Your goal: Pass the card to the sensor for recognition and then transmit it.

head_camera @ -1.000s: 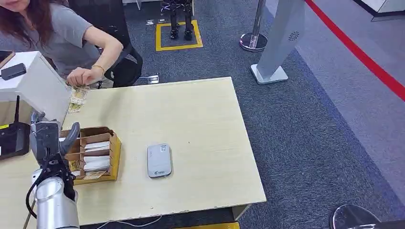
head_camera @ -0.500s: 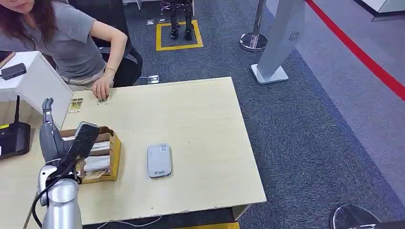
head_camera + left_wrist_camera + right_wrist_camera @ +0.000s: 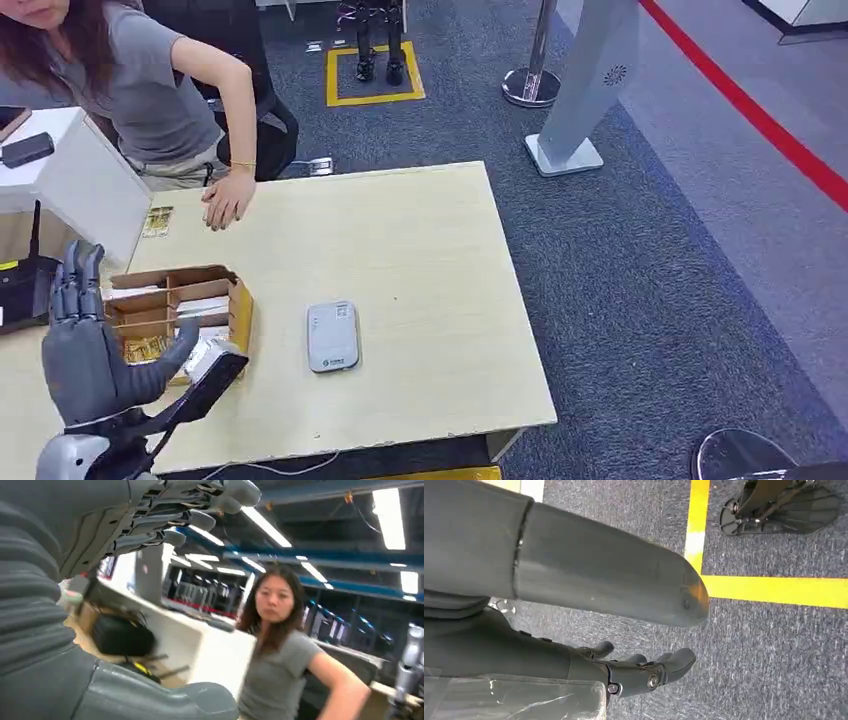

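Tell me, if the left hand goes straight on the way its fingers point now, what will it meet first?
The left hand is raised and open, fingers pointing up and away over the table's left side. The way looks free close by; further along stand the black device and the white cabinet. Depth is unclear, so it may pass above them.

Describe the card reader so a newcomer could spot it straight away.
Start at the light wooden table in the head view. The sensor lies flat near its front middle, to the right of the cardboard box of cards. It is a small silver-grey slab with rounded corners, standing alone on bare wood, unlike the brown compartmented box beside it.
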`<state>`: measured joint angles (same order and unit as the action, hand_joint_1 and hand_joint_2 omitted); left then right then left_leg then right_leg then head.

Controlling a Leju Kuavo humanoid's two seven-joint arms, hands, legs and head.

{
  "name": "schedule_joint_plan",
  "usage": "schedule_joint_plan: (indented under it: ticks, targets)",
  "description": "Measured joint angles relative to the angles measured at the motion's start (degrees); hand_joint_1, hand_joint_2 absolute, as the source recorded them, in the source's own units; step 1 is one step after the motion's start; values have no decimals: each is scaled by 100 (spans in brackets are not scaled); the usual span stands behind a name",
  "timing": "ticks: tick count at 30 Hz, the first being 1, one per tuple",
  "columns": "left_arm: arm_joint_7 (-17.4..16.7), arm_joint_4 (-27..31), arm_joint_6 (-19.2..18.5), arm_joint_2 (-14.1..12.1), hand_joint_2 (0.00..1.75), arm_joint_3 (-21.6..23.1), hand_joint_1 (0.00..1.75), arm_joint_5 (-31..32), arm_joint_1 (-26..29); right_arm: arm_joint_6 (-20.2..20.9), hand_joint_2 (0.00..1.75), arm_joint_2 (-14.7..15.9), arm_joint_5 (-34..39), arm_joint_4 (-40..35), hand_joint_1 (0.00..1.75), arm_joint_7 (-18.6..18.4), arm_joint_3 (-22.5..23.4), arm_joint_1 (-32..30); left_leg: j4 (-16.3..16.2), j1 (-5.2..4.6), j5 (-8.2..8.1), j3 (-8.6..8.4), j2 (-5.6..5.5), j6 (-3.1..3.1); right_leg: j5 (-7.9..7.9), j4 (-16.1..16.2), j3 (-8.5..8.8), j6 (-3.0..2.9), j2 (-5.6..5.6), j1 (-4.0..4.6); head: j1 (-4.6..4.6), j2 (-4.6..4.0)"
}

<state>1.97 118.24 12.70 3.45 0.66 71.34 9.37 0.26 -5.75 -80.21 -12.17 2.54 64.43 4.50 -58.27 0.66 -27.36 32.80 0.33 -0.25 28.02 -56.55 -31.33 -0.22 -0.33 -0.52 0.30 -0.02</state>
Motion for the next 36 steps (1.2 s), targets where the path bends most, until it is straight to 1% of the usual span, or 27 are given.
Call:
schedule_joint_plan:
  ticks: [4, 7, 9, 12, 15, 17, 18, 20, 23, 24, 26, 28, 29, 32, 34, 36]
  targets:
    - [-45, 282, 39, -22, 175, -181, 0, 165, 184, 0, 0, -18, 0, 0, 0, 0, 50, 0, 0, -1, 1, -1, -1, -1, -1, 0, 4, 0, -2, 0, -2, 0]
    - [-238, 396, 127, -22, 175, -332, 0, 607, 262, -2, 0, -24, 0, 0, 0, 0, 72, 0, 0, -2, 1, -3, 0, -1, -2, 0, 6, 0, 0, 0, -2, 0]
    - [-313, 482, 195, -13, 175, -501, 0, 746, 334, -20, 0, -35, 0, 0, 0, 0, 81, -3, 0, -2, 1, -3, 0, -1, -2, 0, 6, 0, 1, 0, 0, 0]
    - [-358, 584, 195, 28, 175, -909, 0, 1008, 446, -39, 0, -55, -4, 0, 0, 0, 83, -1, 0, -1, 1, -3, 0, -1, -1, 1, 4, 0, 1, -1, -4, 0]
    - [-413, 586, 125, 103, 175, -1350, 0, 1605, 545, -96, 0, -83, -4, -7, 0, -17, 90, 4, 1, 0, 0, -2, 0, -1, 0, 0, 3, -1, 0, 0, -2, 0]
    - [-602, 558, 13, 111, 175, -1708, 0, 1791, 600, -87, 0, -92, -11, -7, 0, -22, 92, 4, 2, 0, 0, -2, 0, -1, 0, 0, 3, -1, 2, 0, 0, 0]
    - [-763, 529, -26, 96, 175, -1887, 0, 1817, 648, -98, 0, -99, -13, -7, 0, -37, 96, 5, 2, 0, 0, -3, 2, -2, 0, 0, 1, -1, 4, 0, -2, 0]
    - [-1080, 455, -76, 28, 175, -2200, 0, 1830, 733, -131, 0, -118, -22, -9, 0, -85, 105, 2, 3, 3, -1, -3, 2, -4, 1, 0, 0, -2, 4, 0, -2, 0]
    - [-1323, 361, -133, -75, 175, -2529, 0, 1847, 838, -168, 0, -140, -39, -15, 0, -129, 114, 10, 3, 4, -1, -3, 1, -4, 5, 0, 3, -8, 0, 1, -2, 0]
    - [-1504, 315, -212, -129, 175, -2617, 0, 1849, 879, -168, 0, -149, -48, -18, 0, -131, 118, 11, 3, 4, -1, -3, 0, -4, 5, 0, 4, -8, 0, 1, -2, 0]
    - [-2019, 217, -409, -329, 175, -2647, 0, 1863, 1024, -166, 0, -158, -77, -20, 0, -129, 118, 13, 3, 4, -1, -4, 2, -5, 5, 0, 2, -8, 3, 1, 0, 0]
    - [-2609, 77, -587, -596, 175, -2643, 0, 1863, 1140, -149, 0, -166, -109, -20, 0, -112, 118, 11, 3, 5, -1, -5, 2, -5, 5, 0, 1, -8, 4, 1, -2, 0]
    - [-2772, 5, -638, -687, 175, -2625, 0, 1865, 1190, -129, 0, -166, -142, -22, 0, -99, 118, 11, 3, 5, -1, -5, 1, -5, 5, 0, 1, -8, 1, 1, -2, 0]
    - [-2848, -209, -732, -935, 175, -2497, 0, 1867, 1265, -72, 0, -164, -160, -31, 0, -70, 118, 28, 3, 4, -1, -5, -2, -5, 7, 0, -2, -9, -4, 1, -2, 0]
    - [-2885, -340, -749, -1066, 175, -2334, 0, 1867, 1262, -70, 0, -164, -186, -31, 0, -50, 118, 32, 3, 2, -1, -4, -1, -5, 6, 0, 5, -9, -3, 1, -2, 0]
    - [-2887, -439, -760, -1145, 175, -2238, 0, 1869, 1265, -70, 0, -164, -195, -31, 0, -33, 118, 33, 3, 2, -1, -5, 0, -5, 4, 0, 5, -9, -2, 0, -2, 0]
